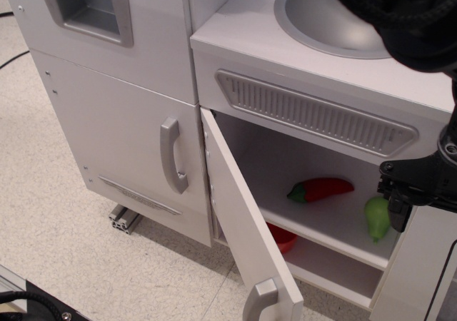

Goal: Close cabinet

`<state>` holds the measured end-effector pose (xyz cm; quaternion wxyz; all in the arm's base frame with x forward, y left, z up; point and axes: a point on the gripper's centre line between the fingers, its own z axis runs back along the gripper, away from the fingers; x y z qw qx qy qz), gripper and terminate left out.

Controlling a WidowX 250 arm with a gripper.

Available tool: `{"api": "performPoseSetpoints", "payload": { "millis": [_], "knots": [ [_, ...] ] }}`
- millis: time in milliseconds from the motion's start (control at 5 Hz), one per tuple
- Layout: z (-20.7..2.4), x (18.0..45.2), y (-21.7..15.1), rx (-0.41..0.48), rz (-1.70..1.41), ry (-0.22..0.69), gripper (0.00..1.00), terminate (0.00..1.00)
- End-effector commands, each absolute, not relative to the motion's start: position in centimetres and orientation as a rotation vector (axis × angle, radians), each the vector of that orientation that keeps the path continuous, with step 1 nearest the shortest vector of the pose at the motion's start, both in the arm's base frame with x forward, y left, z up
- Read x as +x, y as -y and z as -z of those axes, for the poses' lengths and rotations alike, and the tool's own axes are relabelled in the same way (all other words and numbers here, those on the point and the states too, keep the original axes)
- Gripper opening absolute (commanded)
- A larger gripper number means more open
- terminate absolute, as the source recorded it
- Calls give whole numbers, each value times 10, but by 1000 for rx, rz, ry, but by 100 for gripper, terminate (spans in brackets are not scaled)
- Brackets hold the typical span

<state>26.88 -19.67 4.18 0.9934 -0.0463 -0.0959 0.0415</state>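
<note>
The cabinet (pixel 335 157) is a white toy-kitchen compartment under the sink counter, and it stands open. Its flat white door (pixel 243 221) swings out towards the camera, hinged on the left with small metal hinges (pixel 208 150). The grey bow handle (pixel 258 301) is at the door's free edge, bottom of frame. One inner shelf (pixel 321 225) carries a red chili pepper (pixel 323 189) and a green pear (pixel 378 217). A red bowl (pixel 283 237) sits below the shelf. My gripper (pixel 401 192) is a black shape at the cabinet's right edge, beside the pear, far from the door. Its jaws are not distinguishable.
A taller white door (pixel 121 128) with a grey handle (pixel 173 155) and an embossed strip (pixel 139 195) stands left of the cabinet. A grey sink (pixel 321 21) and a ribbed grille (pixel 314 114) are above. My black arm (pixel 400 14) fills the top right. A metal foot (pixel 123 220) rests on the speckled floor.
</note>
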Motion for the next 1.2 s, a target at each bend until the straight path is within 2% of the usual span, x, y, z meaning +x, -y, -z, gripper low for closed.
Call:
{"api": "performPoseSetpoints", "payload": {
  "millis": [0,400,800,1000],
  "knots": [
    [-42,269,197,-93,-83,192,100,0],
    [-57,256,135,-70,-96,243,100,0],
    [-56,255,80,-11,-238,286,100,0],
    [-42,250,68,4,-333,262,100,0]
  ]
}}
